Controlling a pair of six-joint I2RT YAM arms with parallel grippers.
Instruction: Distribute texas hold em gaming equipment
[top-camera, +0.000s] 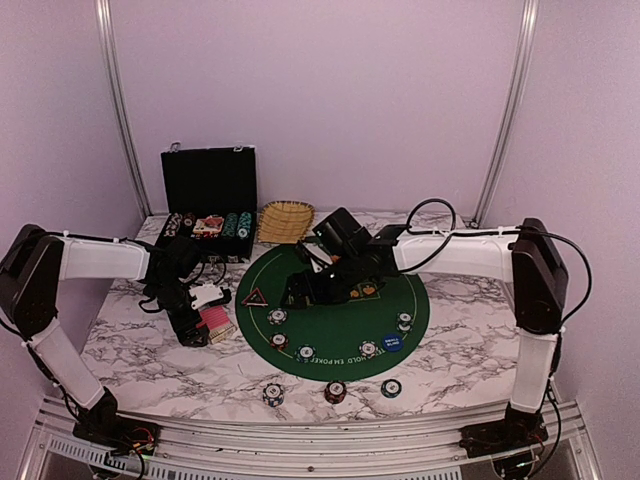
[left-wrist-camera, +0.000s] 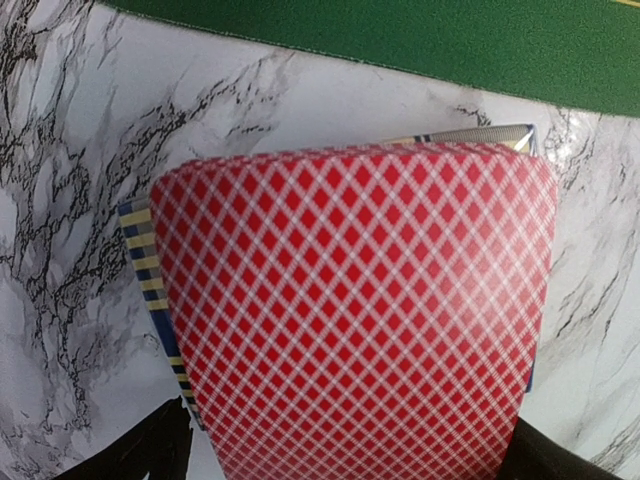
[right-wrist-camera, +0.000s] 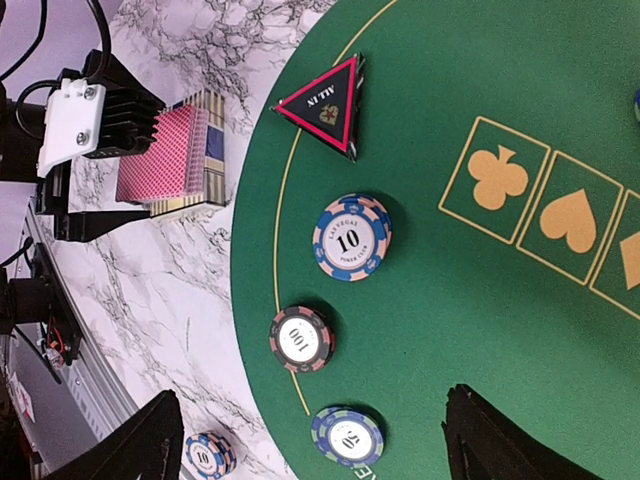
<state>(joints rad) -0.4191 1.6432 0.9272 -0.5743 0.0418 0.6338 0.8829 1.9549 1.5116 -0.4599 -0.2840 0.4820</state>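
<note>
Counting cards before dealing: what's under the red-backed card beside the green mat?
A blue-and-yellow striped edge shows under the red card, on the marble table. The card covers the rest.

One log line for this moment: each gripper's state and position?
left gripper: open, straddling red-backed card deck | right gripper: open, empty, over green poker mat near 100 chip

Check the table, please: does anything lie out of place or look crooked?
Three poker chips lie on the bare marble table beyond the near edge of the green mat, while the others sit on it; that may be intended. The red-backed card sits skewed over the striped card box beneath it, edges not aligned.
</note>
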